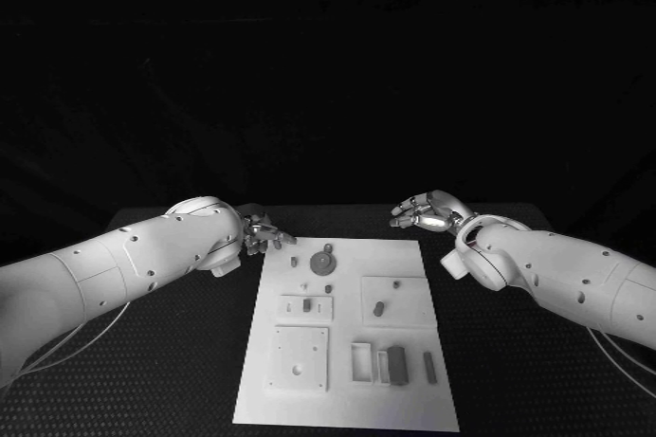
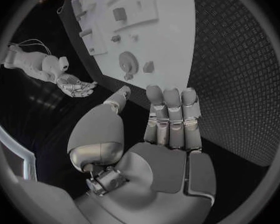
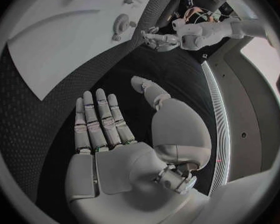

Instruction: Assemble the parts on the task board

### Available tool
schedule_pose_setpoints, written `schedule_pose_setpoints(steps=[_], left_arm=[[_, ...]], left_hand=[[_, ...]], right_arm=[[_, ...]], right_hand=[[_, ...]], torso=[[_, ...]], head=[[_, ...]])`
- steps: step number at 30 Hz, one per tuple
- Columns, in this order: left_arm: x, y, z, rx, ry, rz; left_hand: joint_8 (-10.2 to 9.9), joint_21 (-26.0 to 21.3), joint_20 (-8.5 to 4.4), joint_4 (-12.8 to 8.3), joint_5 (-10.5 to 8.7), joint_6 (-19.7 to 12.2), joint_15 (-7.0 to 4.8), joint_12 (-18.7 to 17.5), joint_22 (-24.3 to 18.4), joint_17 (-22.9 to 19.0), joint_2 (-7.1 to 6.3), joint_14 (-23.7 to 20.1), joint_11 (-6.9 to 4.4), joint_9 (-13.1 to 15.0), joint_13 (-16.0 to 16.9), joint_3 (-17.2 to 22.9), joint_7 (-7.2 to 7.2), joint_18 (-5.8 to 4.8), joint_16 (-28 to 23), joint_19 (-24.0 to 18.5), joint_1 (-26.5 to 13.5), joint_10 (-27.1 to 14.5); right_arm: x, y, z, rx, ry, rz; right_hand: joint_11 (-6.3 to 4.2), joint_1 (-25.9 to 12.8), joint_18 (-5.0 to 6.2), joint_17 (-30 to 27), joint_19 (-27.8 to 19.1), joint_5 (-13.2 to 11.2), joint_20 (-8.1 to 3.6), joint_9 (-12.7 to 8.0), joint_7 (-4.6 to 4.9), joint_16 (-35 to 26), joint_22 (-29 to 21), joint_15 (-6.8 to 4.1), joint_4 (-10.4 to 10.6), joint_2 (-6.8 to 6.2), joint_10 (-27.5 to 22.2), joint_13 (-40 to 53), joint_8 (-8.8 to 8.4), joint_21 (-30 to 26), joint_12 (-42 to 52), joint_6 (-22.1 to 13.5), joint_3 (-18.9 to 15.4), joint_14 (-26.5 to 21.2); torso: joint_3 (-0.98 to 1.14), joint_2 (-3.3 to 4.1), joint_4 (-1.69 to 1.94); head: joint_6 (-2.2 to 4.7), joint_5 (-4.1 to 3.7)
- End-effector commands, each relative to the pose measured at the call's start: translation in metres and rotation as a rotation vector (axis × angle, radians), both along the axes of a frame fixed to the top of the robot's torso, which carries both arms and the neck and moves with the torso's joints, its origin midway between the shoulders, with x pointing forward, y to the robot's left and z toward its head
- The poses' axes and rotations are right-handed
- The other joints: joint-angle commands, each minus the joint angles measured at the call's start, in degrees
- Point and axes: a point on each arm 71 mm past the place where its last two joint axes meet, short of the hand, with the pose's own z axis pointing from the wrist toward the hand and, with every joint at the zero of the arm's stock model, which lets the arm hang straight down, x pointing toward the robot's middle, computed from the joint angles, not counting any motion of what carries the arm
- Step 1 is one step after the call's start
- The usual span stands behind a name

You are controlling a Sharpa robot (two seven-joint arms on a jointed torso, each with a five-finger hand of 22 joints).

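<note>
Task board (image 1: 347,399) (seemingly unobstructed) between hands

The white task board (image 1: 410,399) lies flat mid-worktop; small grey parts (image 1: 322,262) sit scattered on it, a round one at its far end.

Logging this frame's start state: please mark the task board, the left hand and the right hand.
task board (image 1: 410,266): head view, bare white surface near its far right corner.
left hand (image 2: 168,134): left wrist view, base of the straight fingers, nothing held.
right hand (image 3: 112,139): right wrist view, base of the spread fingers, nothing held.
</note>
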Motion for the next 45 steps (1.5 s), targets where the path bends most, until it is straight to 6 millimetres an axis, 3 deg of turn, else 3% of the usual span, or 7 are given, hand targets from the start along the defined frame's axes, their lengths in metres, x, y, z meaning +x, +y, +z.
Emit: schedule_pose_setpoints(steps=[1, 7, 13, 20, 32, 37, 45], left_arm=[[0.004, -0.002, -0.001, 0.014, 0.037, -0.042], [0.009, -0.007, -0.005, 0.019, 0.091, -0.067], [0.010, -0.014, -0.014, -0.002, 0.121, -0.075], [0.011, -0.016, -0.015, -0.007, 0.127, -0.077], [0.009, -0.018, -0.017, 0.000, 0.149, -0.091], [0.009, -0.017, -0.017, 0.013, 0.145, -0.085], [0.011, -0.010, -0.016, 0.026, 0.137, -0.067]], left_hand=[[0.01, -0.41, -6.09, 0.25, -0.22, -0.41, 0.51, -0.52, -0.15, -0.10, 0.16, 0.14, 0.33, -0.04, -0.14, -0.42, 0.06, -0.71, -0.47, -0.16, -0.36, 0.24], [-1.59, -1.69, -5.57, -0.17, -0.15, -3.60, 1.36, -2.09, -0.53, -0.54, 0.55, -0.67, 1.37, -0.90, -0.72, -0.76, 1.14, -1.01, -1.89, -0.85, 0.91, -0.58], [-1.64, -2.12, -5.25, -0.50, 0.04, -3.73, 1.64, -2.48, -0.55, -0.53, 1.54, -0.85, 1.54, -1.02, -0.78, -1.36, 1.30, -1.14, -2.20, -1.08, 1.07, -0.76], [-0.94, -2.39, -5.19, 0.15, 0.01, -2.31, 1.57, -2.64, -0.45, -0.38, 2.47, -0.78, 1.20, -0.88, -0.73, -2.27, 0.92, -1.12, -2.24, -1.07, 0.11, -0.59], [0.02, -2.31, -5.46, 0.68, 0.51, 0.27, 1.19, -2.56, 0.00, 0.04, 3.48, -0.27, 0.50, -0.72, -0.53, -3.10, 0.16, -0.95, -1.85, -0.63, -0.10, 0.36], [0.83, -1.94, -5.70, 0.21, 2.11, 2.85, 0.88, -2.15, 0.47, 0.45, 4.15, 0.38, -0.20, -0.25, -0.22, -3.44, -0.59, -0.85, -1.26, -0.12, 0.60, 1.32], [0.78, -1.74, -5.82, -0.29, 3.25, 3.35, 0.71, -1.98, 0.74, 0.65, 4.29, 0.61, -0.40, -0.16, -0.03, -3.71, -0.78, -0.83, -1.00, 0.16, 0.93, 1.61]], right_arm=[[0.000, 0.001, 0.000, 0.006, -0.002, 0.009], [-0.001, 0.002, 0.001, 0.007, -0.002, 0.013], [-0.001, 0.003, 0.001, 0.009, -0.003, 0.014], [-0.002, 0.005, 0.001, 0.010, -0.003, 0.017], [-0.002, 0.006, 0.001, 0.011, -0.003, 0.019], [-0.002, 0.005, 0.001, 0.010, -0.003, 0.018], [-0.002, 0.006, 0.001, 0.011, -0.002, 0.020]], right_hand=[[0.40, -0.32, -1.09, -0.07, -0.47, 0.32, 0.04, -0.08, 0.12, 0.12, 0.10, 0.02, 0.40, 0.07, -0.02, -0.02, 0.20, -0.29, -0.20, -0.40, -0.02, -0.21], [0.41, -0.30, -1.09, -0.08, -0.47, 0.35, 0.04, -0.08, 0.14, 0.14, 0.13, 0.01, 0.40, 0.08, 0.01, -0.02, 0.21, -0.30, -0.20, -0.40, -0.02, -0.21], [0.43, -0.31, -1.10, -0.09, -0.47, 0.36, 0.04, -0.08, 0.15, 0.15, 0.16, 0.02, 0.41, 0.06, 0.02, -0.01, 0.23, -0.30, -0.20, -0.40, -0.03, -0.22], [0.45, -0.34, -1.11, -0.10, -0.48, 0.35, 0.04, -0.09, 0.18, 0.16, 0.19, 0.02, 0.42, 0.03, 0.04, -0.01, 0.23, -0.31, -0.20, -0.41, -0.06, -0.23], [0.47, -0.34, -1.11, -0.12, -0.49, 0.36, 0.03, -0.10, 0.20, 0.17, 0.23, 0.03, 0.42, 0.02, 0.05, -0.01, 0.24, -0.33, -0.21, -0.44, -0.07, -0.25], [0.47, -0.34, -1.12, -0.12, -0.49, 0.36, 0.03, -0.11, 0.21, 0.18, 0.24, 0.04, 0.43, 0.02, 0.05, -0.01, 0.24, -0.33, -0.22, -0.44, -0.07, -0.25], [0.48, -0.33, -1.12, -0.13, -0.50, 0.36, 0.02, -0.12, 0.22, 0.18, 0.26, 0.04, 0.43, 0.02, 0.05, -0.01, 0.24, -0.34, -0.22, -0.46, -0.07, -0.26]], torso=[[-0.13, 0.30, -0.19], [-0.23, 0.66, -0.38], [-0.39, 1.07, -0.64], [-0.39, 1.38, -0.88], [-0.35, 1.19, -0.80], [-0.38, 1.19, -0.78], [-0.39, 1.21, -0.78]], head=[[0.26, 0.14], [0.53, 0.23], [0.73, 0.25], [0.79, 0.45], [0.44, 0.36], [0.43, 0.32], [0.43, 0.33]])
